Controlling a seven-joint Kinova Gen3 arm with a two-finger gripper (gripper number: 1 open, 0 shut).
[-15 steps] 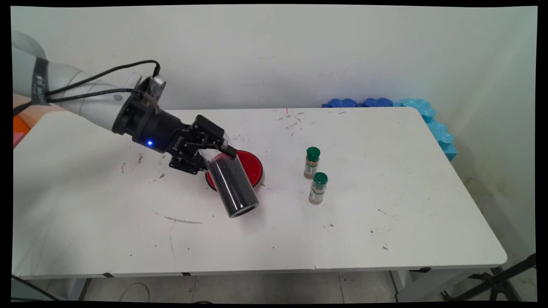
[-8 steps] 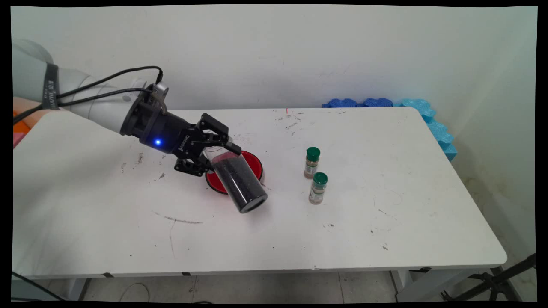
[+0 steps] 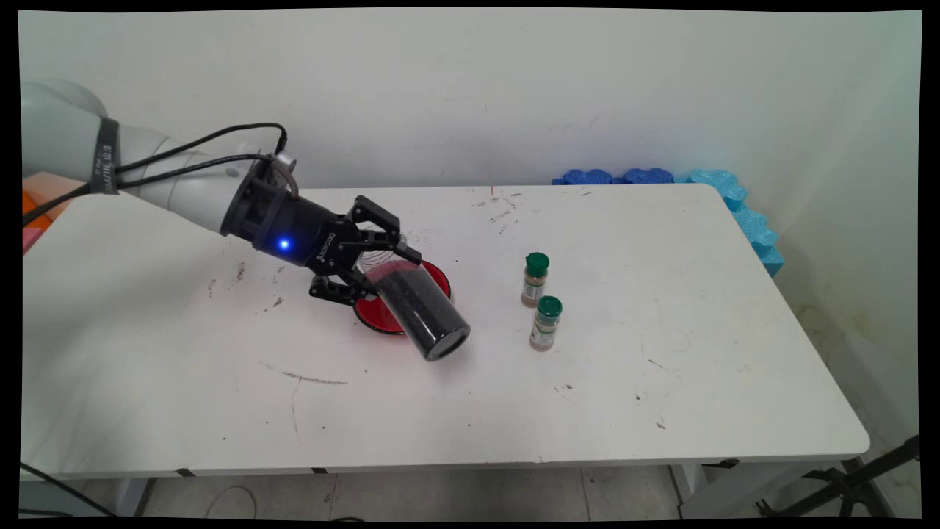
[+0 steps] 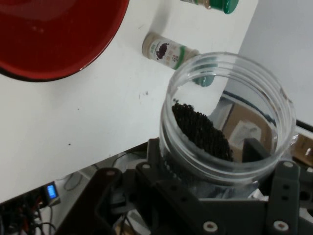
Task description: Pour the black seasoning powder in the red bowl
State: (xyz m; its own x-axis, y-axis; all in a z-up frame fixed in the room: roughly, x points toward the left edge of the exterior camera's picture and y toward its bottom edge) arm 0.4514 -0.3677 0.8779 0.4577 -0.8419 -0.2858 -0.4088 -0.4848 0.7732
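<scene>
The clear plastic jar [image 3: 415, 308] of black granules hangs tilted above the tabletop [image 3: 220, 397], its closed base low and toward the near right, its open mouth up at the gripper [image 3: 371, 253]; the long axis runs from upper left down to lower right in the main view. The jaws are clamped on the jar's threaded neck, one finger on either side. Behind the jar and partly covered by it, a red plate [image 3: 433, 283] lies flat on the tabletop. To the right, well apart from the jar, two small spice bottles with green caps stand upright, the nearer bottle [image 3: 546, 323] just beside the farther bottle [image 3: 535, 279]. Blue foam pieces [image 3: 723, 191] sit at the tabletop's far right corner against the wall.

The hand view looks into the jar's mouth [image 4: 227, 115]: the granules [image 4: 200, 132] are heaped against the lower side, which the main view does not reveal. The red plate's [image 4: 54, 36] rim fills its upper left corner.
</scene>
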